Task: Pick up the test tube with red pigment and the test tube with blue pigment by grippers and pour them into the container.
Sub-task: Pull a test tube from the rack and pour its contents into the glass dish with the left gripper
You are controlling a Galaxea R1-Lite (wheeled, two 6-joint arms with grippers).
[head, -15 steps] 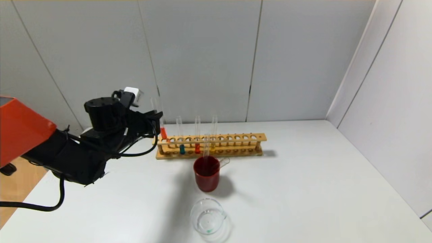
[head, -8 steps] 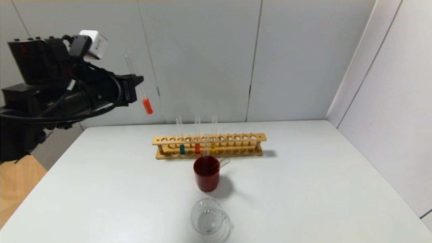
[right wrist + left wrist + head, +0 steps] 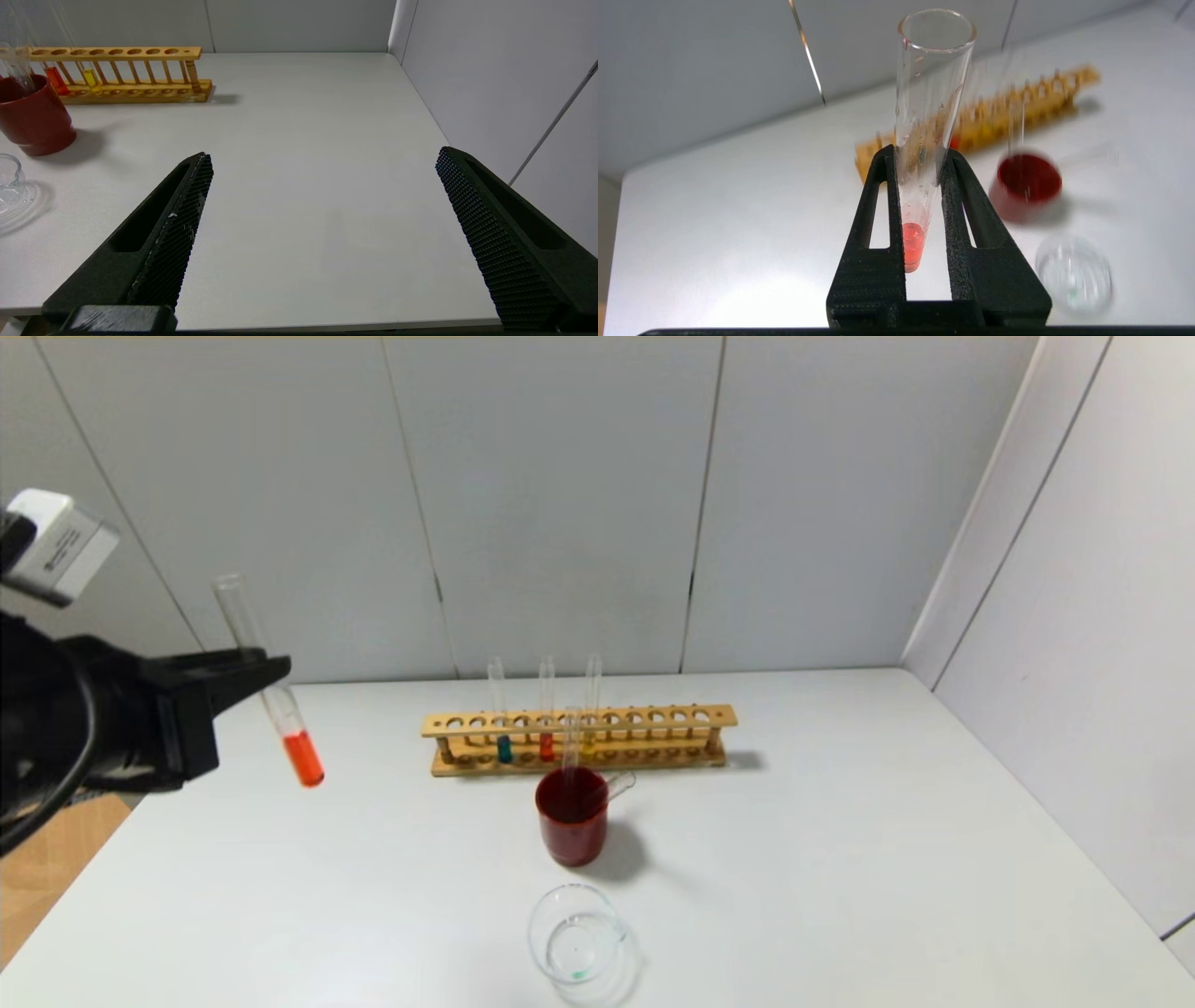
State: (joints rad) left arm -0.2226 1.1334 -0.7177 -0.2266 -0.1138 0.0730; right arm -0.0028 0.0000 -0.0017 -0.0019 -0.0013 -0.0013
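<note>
Red-pigment tube (image 3: 924,140) between closed jaws

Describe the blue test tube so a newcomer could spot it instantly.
Find the wooden rack at the table's far side. Three tubes stand in it toward its left end; the test tube with blue pigment is the leftmost, teal at its bottom, beside red and yellow ones.

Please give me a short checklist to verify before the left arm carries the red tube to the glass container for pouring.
1. Left gripper shut on the test tube with red pigment: ok.
2. Tube mouth up, liquid at the bottom: ok.
3. Container upright, free on the table: ok.
4. Tube already above the container: not ok, it is far to the left.
5. Red cup clear of the path: cannot tell.
6. Right gripper open, away from the container: ok.
</note>
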